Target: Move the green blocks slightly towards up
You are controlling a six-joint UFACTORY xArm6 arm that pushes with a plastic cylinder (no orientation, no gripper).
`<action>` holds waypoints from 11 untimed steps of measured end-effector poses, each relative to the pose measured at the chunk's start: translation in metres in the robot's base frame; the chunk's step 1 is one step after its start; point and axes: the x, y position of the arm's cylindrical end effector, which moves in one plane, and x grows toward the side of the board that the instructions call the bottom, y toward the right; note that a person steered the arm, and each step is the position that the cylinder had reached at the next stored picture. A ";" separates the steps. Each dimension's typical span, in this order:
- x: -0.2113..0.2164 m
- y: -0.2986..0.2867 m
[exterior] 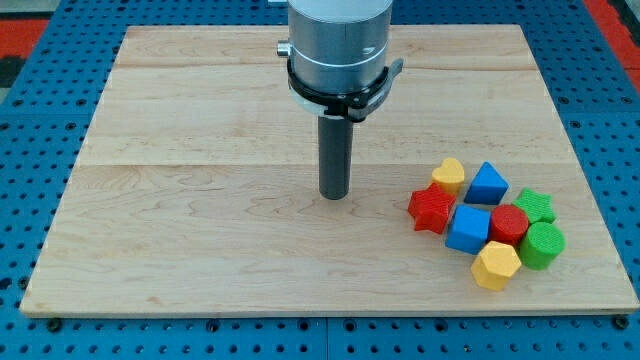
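Two green blocks lie at the right of a tight cluster near the board's lower right: a green star (pixel 536 205) and, just below it, a green cylinder (pixel 543 245). The cluster also holds a yellow heart (pixel 449 175), a blue triangular block (pixel 487 184), a red star (pixel 433 209), a blue cube (pixel 467 229), a red block (pixel 509 224) and a yellow hexagon (pixel 495 265). My tip (pixel 333 195) rests on the board left of the cluster, about a hundred pixels left of the red star, touching no block.
The wooden board (pixel 200 200) lies on a blue perforated table (pixel 20 180). The arm's grey cylindrical body (pixel 338 40) hangs over the board's top centre. The green blocks sit close to the board's right edge.
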 end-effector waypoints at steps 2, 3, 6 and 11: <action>0.001 0.004; 0.001 0.004; -0.103 0.030; 0.064 0.269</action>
